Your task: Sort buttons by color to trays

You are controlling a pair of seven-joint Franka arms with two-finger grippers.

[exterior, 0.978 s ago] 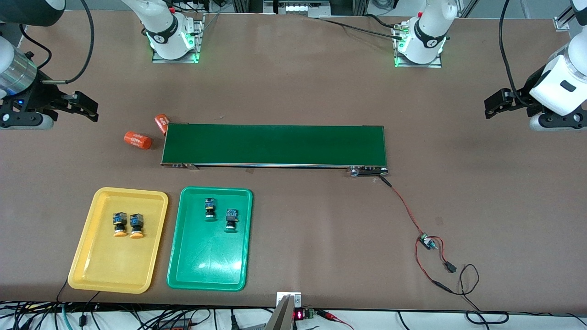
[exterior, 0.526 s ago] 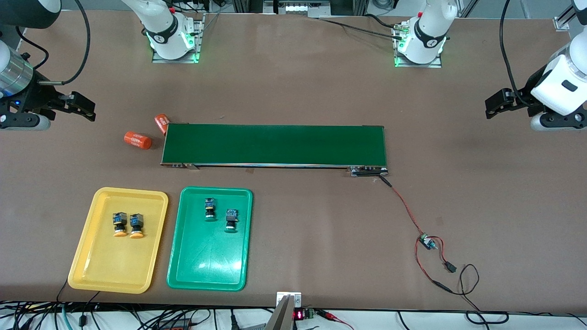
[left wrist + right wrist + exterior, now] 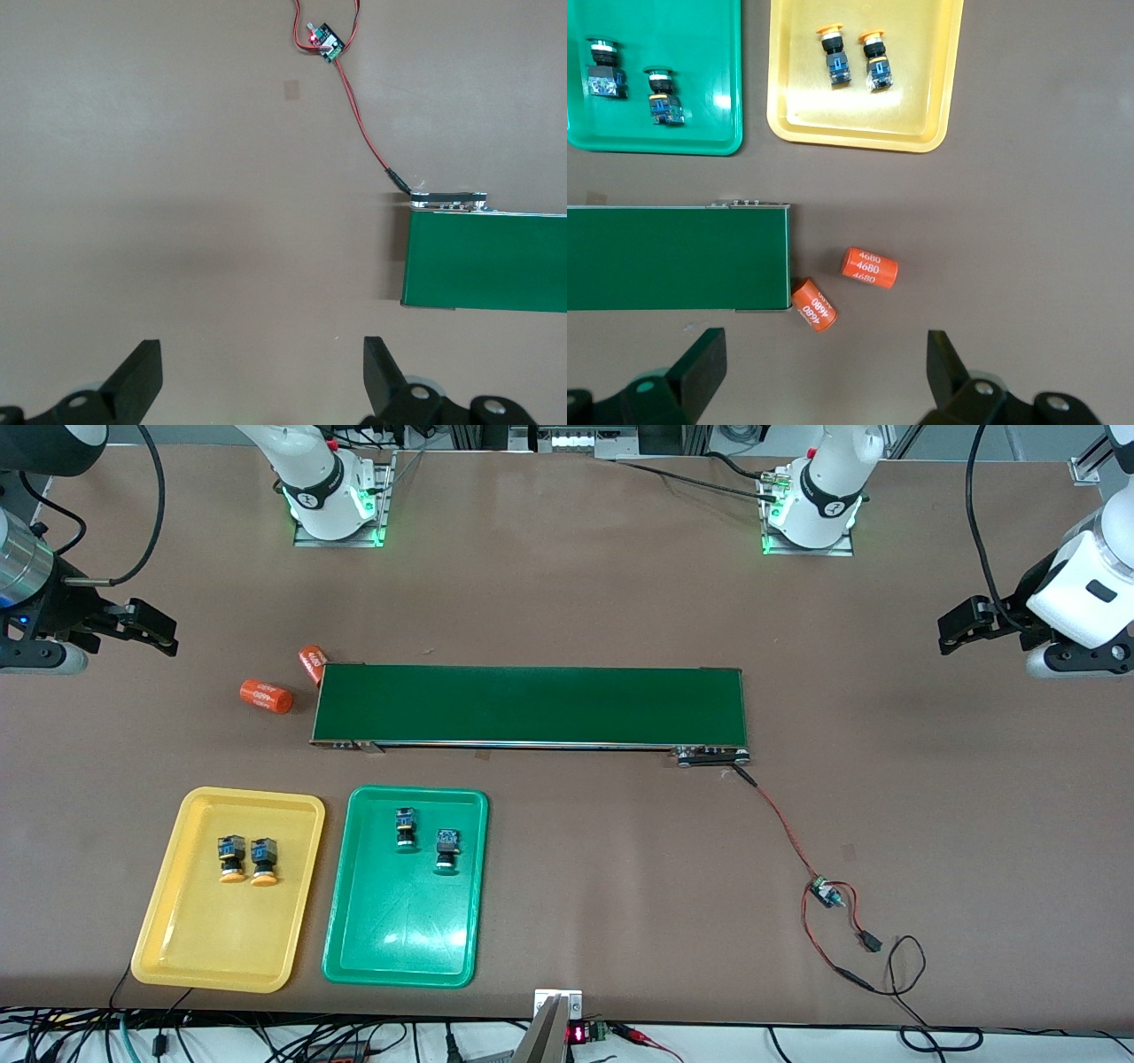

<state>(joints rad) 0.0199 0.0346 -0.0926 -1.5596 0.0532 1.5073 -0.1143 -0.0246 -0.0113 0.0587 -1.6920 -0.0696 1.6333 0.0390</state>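
Near the front camera's edge of the table, toward the right arm's end, the yellow tray (image 3: 168, 948) and the green tray (image 3: 399, 957) are lying side by side, apart from each other, with the green one nearer the table's middle. Two orange-capped buttons (image 3: 232, 857) (image 3: 263, 860) are sitting just beside each other in the yellow tray, caps pointing toward the front camera, and two green-capped buttons (image 3: 406, 828) (image 3: 447, 849) are lying in the green tray, close together but not touching. Farther from the front camera than the trays, the long dark-green conveyor belt (image 3: 532, 705) is stretching across the table's middle. At its end toward the right arm, one orange cylinder (image 3: 312, 663) is leaning against the belt's corner, and a second orange cylinder (image 3: 267, 696) is lying near it on the bare table. A red-and-black wire (image 3: 780, 819) is running from the belt's other end to a small circuit board (image 3: 826, 891). The right gripper (image 3: 146, 626) is hanging above the bare table at its own end, well apart from the trays, its fingers (image 3: 700, 363) standing spread wide with nothing between them. The left gripper (image 3: 961, 624) is hanging over the bare table at its own end, its fingers (image 3: 137, 376) likewise spread and gripping nothing.
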